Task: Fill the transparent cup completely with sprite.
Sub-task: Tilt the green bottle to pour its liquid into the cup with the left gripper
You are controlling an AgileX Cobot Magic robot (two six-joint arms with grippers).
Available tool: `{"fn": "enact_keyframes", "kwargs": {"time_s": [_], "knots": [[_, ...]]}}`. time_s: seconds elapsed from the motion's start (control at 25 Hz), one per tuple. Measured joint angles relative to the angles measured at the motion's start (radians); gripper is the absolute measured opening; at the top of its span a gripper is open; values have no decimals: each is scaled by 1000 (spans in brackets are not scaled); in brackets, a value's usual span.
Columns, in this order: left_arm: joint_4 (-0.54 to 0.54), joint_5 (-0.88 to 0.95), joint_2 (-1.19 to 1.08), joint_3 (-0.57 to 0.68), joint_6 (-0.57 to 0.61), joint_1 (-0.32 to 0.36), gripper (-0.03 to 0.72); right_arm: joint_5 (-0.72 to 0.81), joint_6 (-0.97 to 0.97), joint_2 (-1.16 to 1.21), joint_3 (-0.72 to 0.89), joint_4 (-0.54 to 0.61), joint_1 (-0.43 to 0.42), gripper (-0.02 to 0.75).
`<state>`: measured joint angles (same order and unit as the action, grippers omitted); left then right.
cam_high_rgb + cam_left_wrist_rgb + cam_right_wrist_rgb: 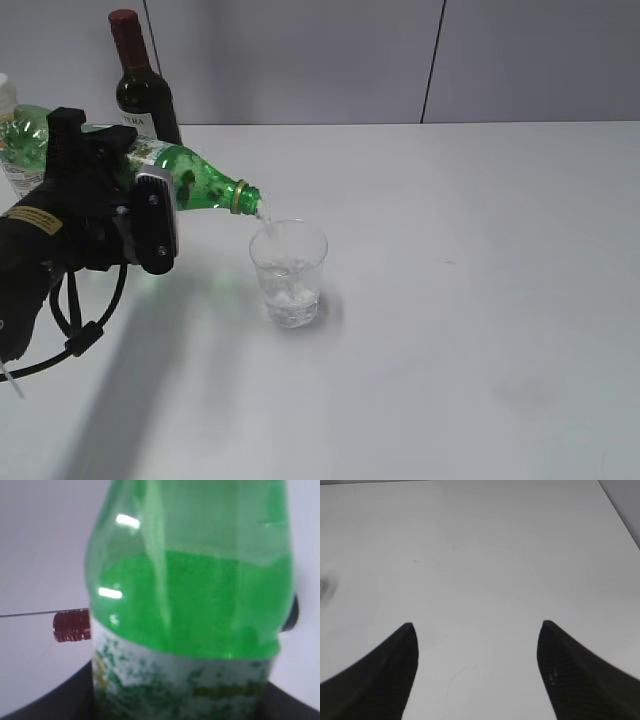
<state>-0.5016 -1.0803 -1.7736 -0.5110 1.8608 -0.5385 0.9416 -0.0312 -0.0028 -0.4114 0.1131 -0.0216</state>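
Observation:
The green sprite bottle [195,183] is tilted with its open mouth over the transparent cup [288,272], and a thin stream of sprite [263,215] runs into the cup. The cup stands upright on the white table [480,300], with fizzy liquid filling about its lower third. My left gripper [128,178] is shut on the bottle's labelled body. In the left wrist view the green bottle [190,605] fills the frame, held by the left gripper [182,700]. My right gripper [477,625] is open over bare table [480,555] and is out of the exterior view.
A dark wine bottle [140,85] with a red cap [71,625] stands at the back left by the wall. A pale bottle with a white cap [10,150] is partly hidden behind the green one.

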Motion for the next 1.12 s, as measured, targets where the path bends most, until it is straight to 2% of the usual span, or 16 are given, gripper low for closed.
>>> {"fn": "enact_keyframes", "kwargs": {"time_s": [1.0, 1.12], "knots": [[18, -8, 0, 0, 7, 0, 411, 0, 0, 0, 0, 0, 0, 563], [24, -7, 0, 0, -47, 0, 411, 0, 0, 0, 0, 0, 0, 563]]}}
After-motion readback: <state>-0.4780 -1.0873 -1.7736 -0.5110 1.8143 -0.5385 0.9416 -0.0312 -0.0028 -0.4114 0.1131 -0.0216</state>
